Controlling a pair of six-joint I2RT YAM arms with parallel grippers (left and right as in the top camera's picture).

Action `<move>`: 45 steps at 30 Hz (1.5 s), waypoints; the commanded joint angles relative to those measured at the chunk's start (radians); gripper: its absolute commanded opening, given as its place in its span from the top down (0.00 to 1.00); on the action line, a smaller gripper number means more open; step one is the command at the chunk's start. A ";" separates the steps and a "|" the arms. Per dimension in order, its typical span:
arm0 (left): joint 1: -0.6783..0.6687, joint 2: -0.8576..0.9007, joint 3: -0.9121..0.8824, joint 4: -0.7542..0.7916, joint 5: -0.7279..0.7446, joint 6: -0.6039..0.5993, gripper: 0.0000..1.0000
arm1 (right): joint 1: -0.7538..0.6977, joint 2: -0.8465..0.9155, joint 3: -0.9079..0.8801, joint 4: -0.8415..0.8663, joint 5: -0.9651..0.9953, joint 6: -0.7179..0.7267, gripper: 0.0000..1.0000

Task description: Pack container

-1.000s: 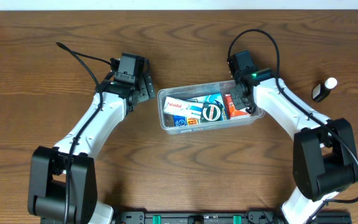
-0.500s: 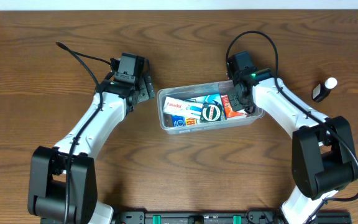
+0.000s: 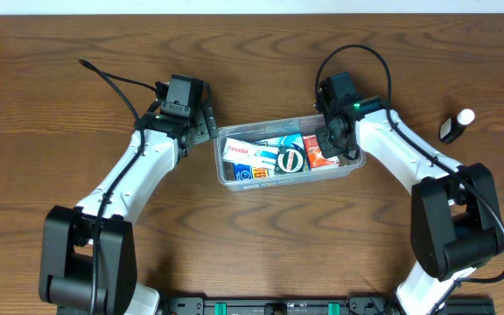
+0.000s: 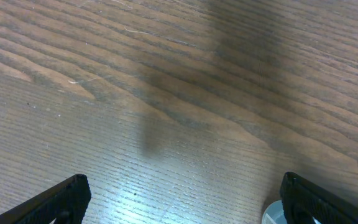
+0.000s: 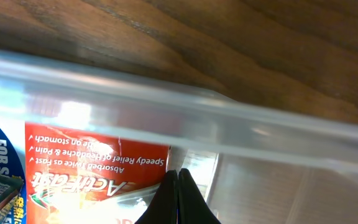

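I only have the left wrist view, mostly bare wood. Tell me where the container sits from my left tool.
Observer: In the overhead view the container lies just to the right of the left tool, which is open; the container's left end is close beside it.
Operator: Report the right tool.
Observer: The right tool is shut, with its tips down at a red ActiFast box in the container's right end.
Operator: Name anything not packed.
Observer: One dark bottle with a white cap lies on the table, out past the right arm.
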 commanded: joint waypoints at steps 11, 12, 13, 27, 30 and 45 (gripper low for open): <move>0.004 -0.004 -0.004 -0.002 -0.016 -0.001 0.02 | 0.002 0.012 0.010 0.012 -0.048 -0.017 0.99; 0.004 -0.004 -0.004 -0.002 -0.016 -0.001 0.02 | -0.001 0.012 0.014 0.011 -0.048 -0.017 0.99; 0.004 -0.004 -0.004 -0.002 -0.016 -0.001 0.02 | -0.003 0.011 0.022 0.009 -0.053 -0.016 0.99; 0.004 -0.004 -0.004 -0.002 -0.016 -0.001 0.02 | -0.047 0.007 0.051 -0.007 -0.151 -0.016 0.99; 0.004 -0.004 -0.004 -0.002 -0.016 -0.002 0.02 | -0.053 -0.011 0.055 -0.008 -0.153 -0.016 0.99; 0.004 -0.004 -0.004 -0.002 -0.016 -0.001 0.02 | -0.052 -0.124 0.083 -0.061 0.045 -0.016 0.99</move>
